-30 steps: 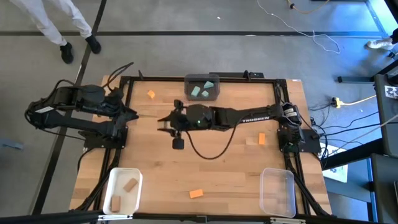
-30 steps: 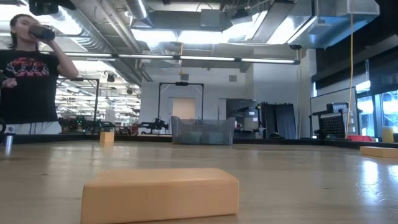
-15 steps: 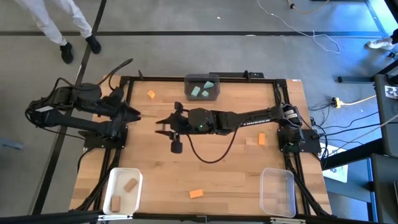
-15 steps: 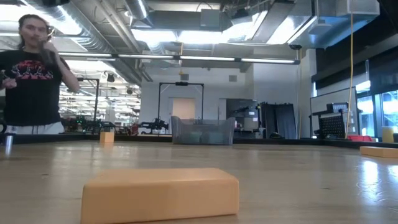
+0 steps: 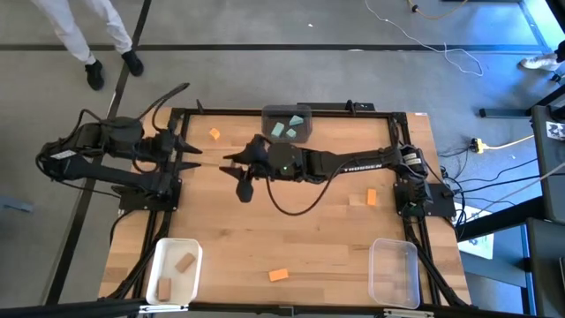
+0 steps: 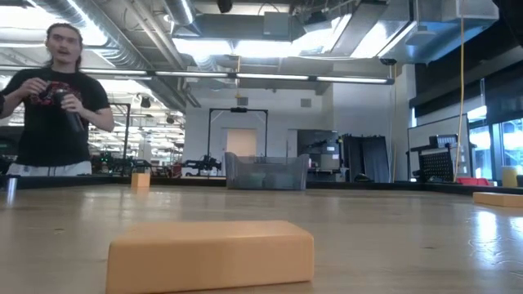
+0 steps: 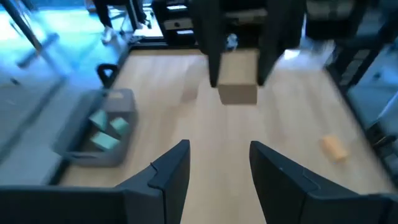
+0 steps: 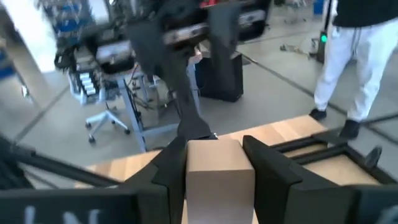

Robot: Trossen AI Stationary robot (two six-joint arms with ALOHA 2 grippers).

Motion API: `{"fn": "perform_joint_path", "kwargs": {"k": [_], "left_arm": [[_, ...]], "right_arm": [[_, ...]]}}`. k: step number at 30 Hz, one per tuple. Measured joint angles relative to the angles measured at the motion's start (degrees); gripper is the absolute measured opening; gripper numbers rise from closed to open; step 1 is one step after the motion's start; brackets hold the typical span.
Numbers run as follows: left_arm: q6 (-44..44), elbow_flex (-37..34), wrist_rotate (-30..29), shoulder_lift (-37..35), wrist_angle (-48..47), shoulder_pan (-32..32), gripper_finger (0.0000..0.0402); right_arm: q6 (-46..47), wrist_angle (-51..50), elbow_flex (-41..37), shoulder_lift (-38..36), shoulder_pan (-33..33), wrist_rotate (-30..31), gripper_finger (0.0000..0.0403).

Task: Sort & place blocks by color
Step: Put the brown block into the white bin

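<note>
Now, right gripper [image 8: 214,165]: clamped on a tan block [image 8: 216,163], near the grey bin [image 5: 287,125].
Left gripper [image 7: 214,165]: fingers spread, holding nothing, left of that bin.

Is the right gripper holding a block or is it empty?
Holding one. In its wrist view the right gripper is shut on a tan block; the left wrist view shows the same block between its fingers.

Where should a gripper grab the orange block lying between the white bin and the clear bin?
Come straight down and close the fingers across the long sides of the orange block, at mid-length. It lies flat on the table, nothing beside it, so its narrow width is open.
</note>
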Motion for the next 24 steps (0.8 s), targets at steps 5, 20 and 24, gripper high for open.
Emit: {"fn": "perform_joint_path", "kwargs": {"k": [5, 20, 24], "left_arm": [[10.68, -0.01, -0.67, 1.93, -0.4, 0.0, 0.0157], [25.61, -0.02, -8.74, 4.42, 7.44, 0.0, 0.0157], [28.38, -0.02, -8.72, 4.43, 8.55, 0.01, 0.0157]], "right_arm": [[7.42, 0.61, 0.0, 0.0, -1.86, -0.06, 0.0128], [16.3, 5.92, 0.0, 0.0, -5.2, -2.08, 0.0128], [16.46, 6.05, 0.0, 0.0, -5.4, -2.13, 0.0128]]}}
